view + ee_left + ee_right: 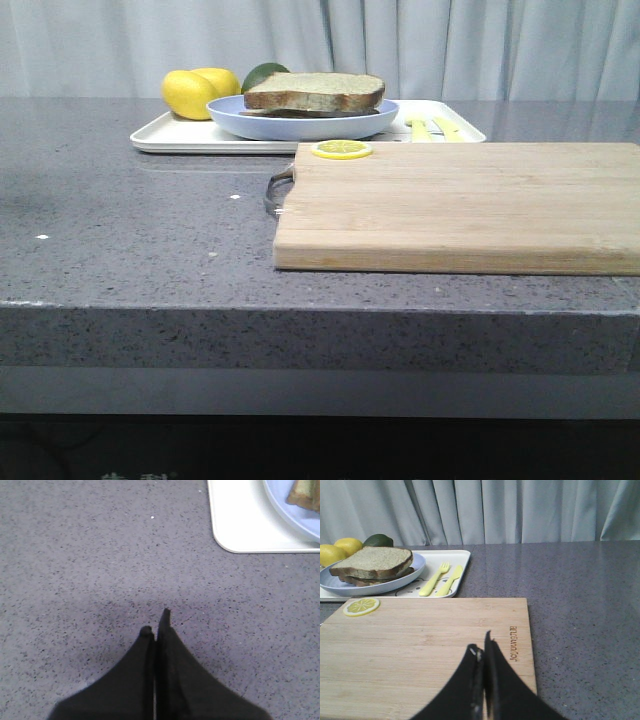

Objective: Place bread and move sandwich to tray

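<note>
I saw the sandwich (314, 92) on its plate (300, 124) sitting on the far tray (170, 133); both grippers' fingers (162, 630) were together, empty.

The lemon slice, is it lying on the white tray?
No, the lemon slice lies on a corner of the wooden cutting board, in front of the tray.

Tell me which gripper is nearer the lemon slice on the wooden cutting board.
Right, probably. The right gripper points towards the light wooden cutting board that carries the round yellow lemon slice. The left gripper is over bare grey countertop near the white tray's corner.
</note>
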`<state>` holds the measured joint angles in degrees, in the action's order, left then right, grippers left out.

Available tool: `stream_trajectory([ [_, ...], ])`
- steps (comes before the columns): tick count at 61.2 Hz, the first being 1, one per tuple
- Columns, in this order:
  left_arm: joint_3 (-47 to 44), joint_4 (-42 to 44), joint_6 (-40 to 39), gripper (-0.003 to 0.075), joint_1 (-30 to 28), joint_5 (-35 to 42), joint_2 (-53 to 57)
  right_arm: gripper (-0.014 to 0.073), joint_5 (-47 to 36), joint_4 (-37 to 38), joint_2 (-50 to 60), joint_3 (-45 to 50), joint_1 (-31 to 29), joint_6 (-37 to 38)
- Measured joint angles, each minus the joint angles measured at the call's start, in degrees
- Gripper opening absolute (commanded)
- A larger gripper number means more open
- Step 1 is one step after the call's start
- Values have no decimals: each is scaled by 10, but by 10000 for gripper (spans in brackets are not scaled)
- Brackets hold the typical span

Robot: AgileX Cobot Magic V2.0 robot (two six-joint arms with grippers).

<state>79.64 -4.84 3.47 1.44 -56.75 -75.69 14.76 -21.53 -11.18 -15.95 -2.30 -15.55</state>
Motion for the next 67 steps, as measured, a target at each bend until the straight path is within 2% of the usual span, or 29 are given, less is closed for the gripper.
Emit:
stream_trajectory([
  [19, -242, -18, 0, -20, -4, 177, 184, -59, 0, 0, 0, 0, 0, 0],
  [35, -406, -41, 0, -20, -4, 249, 359, -59, 0, 0, 0, 0, 0, 0],
  [52, -493, -53, 0, -20, -4, 293, 538, -59, 0, 0, 0, 0, 0, 0],
  [67, -496, -54, 0, -20, -4, 311, 579, -59, 0, 0, 0, 0, 0, 0],
])
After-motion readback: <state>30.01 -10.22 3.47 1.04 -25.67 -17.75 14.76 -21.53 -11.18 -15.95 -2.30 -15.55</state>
